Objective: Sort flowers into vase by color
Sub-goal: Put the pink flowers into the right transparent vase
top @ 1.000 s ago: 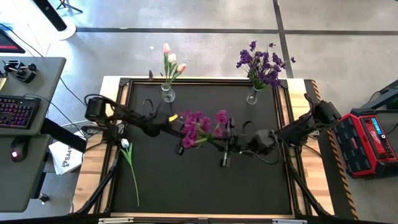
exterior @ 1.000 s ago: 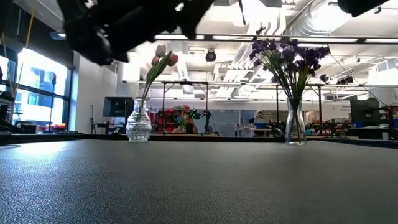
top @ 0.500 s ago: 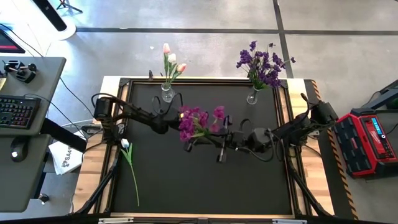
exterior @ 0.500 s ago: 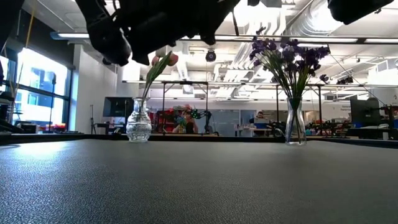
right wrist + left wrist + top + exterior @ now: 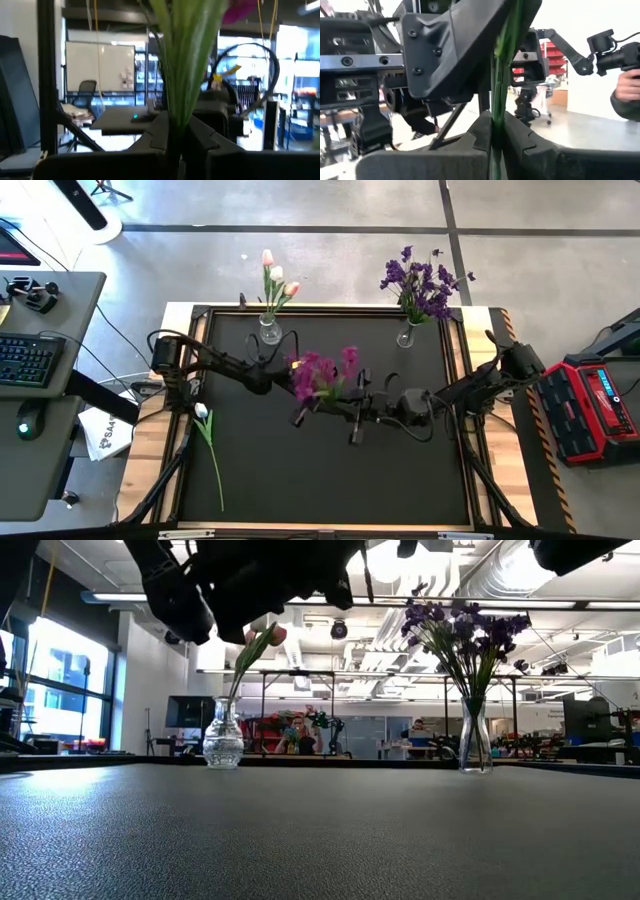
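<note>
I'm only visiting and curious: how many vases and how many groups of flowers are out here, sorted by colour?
Glass vases: 2, left vase and right vase
Pink and white tulips in the left vase: 1 bunch
Purple flowers in the right vase: 1 bunch
Magenta spray held between both arms: 1
White flower lying flat: 1
Total: 6

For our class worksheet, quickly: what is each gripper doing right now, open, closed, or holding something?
Left gripper: closed on the green stem of the purple flower bunch above mid-table.
Right gripper: closed on the same bunch's stems.
</note>
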